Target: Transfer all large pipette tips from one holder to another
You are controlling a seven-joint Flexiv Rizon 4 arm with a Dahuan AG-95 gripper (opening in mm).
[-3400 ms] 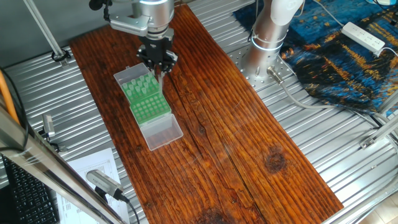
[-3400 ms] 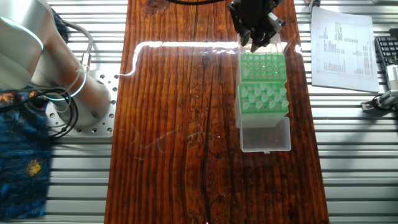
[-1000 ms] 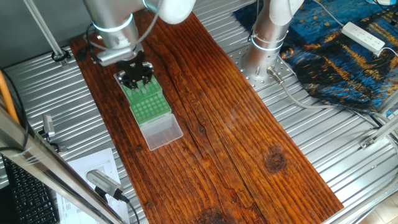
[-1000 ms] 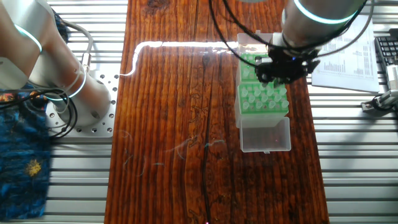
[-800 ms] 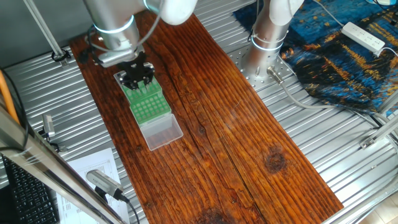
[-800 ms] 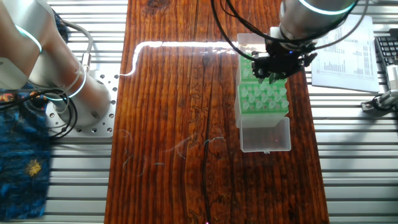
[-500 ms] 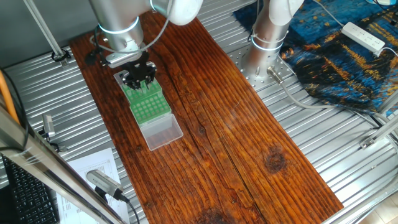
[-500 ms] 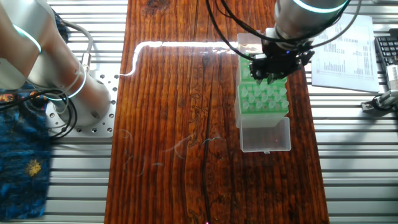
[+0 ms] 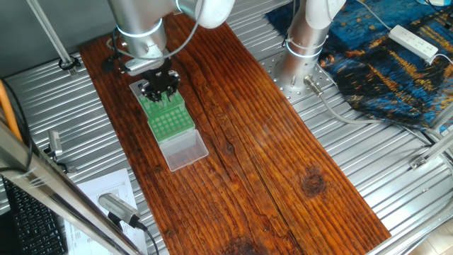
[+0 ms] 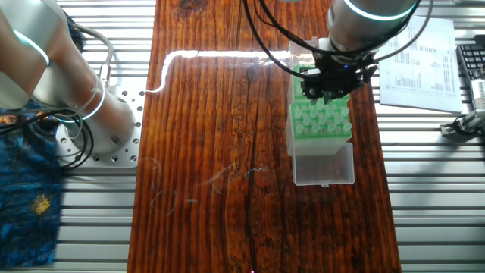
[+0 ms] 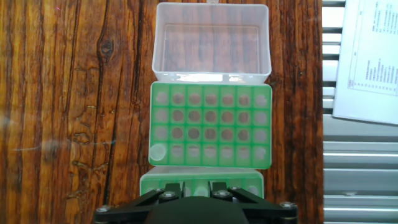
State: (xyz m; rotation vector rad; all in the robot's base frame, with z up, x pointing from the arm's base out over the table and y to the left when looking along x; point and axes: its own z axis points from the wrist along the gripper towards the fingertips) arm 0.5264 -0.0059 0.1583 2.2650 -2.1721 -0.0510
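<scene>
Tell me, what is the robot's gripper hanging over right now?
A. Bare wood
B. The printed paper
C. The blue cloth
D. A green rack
D: in one fixed view the gripper sits directly above the far end of the green rack, and the hand view looks straight down onto its grid of holes.

Silver-grey arm [image 9: 138, 21] w/ white joint, black cables, black fingers [image 10: 322, 89].

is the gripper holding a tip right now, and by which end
Cannot be told: the gripper sits low over the green rack, and what is between its fingertips is not clear in any view.
</scene>
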